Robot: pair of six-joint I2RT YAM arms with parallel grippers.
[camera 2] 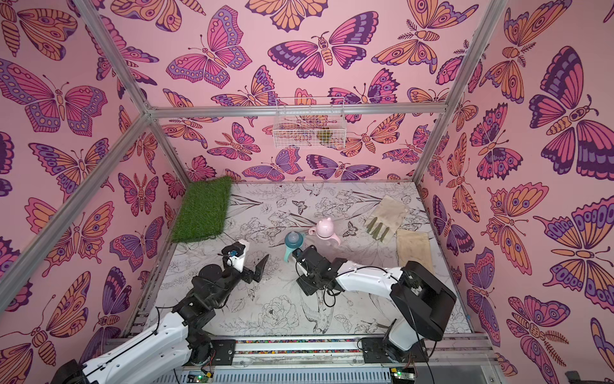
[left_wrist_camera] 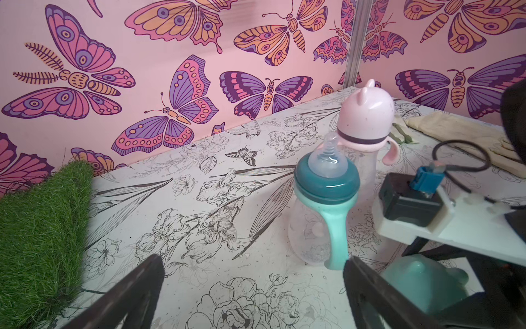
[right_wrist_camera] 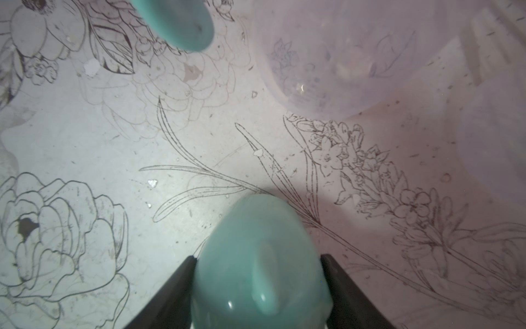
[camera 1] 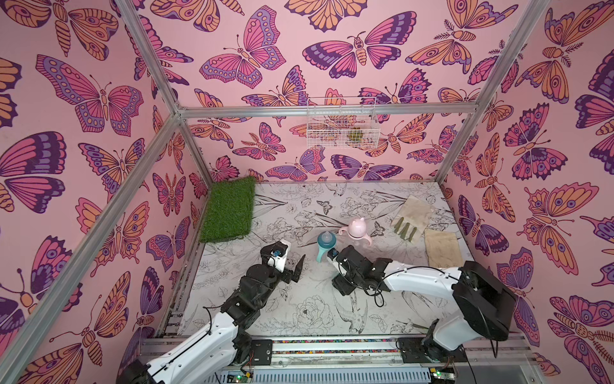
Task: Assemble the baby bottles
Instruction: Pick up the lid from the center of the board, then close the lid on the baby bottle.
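Observation:
The teal baby bottle (camera 1: 325, 244) (camera 2: 293, 244) (left_wrist_camera: 324, 199) stands upright mid-table, its clear nipple (left_wrist_camera: 327, 158) bare above the dark teal collar. Just behind it stands the pink baby bottle (camera 1: 356, 229) (camera 2: 324, 229) (left_wrist_camera: 365, 119) with its eared dome cap on. My right gripper (right_wrist_camera: 259, 257) is closing on the teal dome cap (right_wrist_camera: 259, 265) (left_wrist_camera: 421, 282), low over the table right beside the teal bottle. In both top views its wrist hides the fingers and the cap. My left gripper (left_wrist_camera: 253, 263) (camera 1: 295, 267) is open and empty, a little to the left of the teal bottle.
A green turf mat (camera 1: 229, 209) lies at the back left. Beige gloves (camera 1: 412, 212) and a beige cloth (camera 1: 442, 247) lie at the back right. A white wire basket (camera 1: 342, 123) hangs on the back wall. Butterfly-patterned walls close in three sides.

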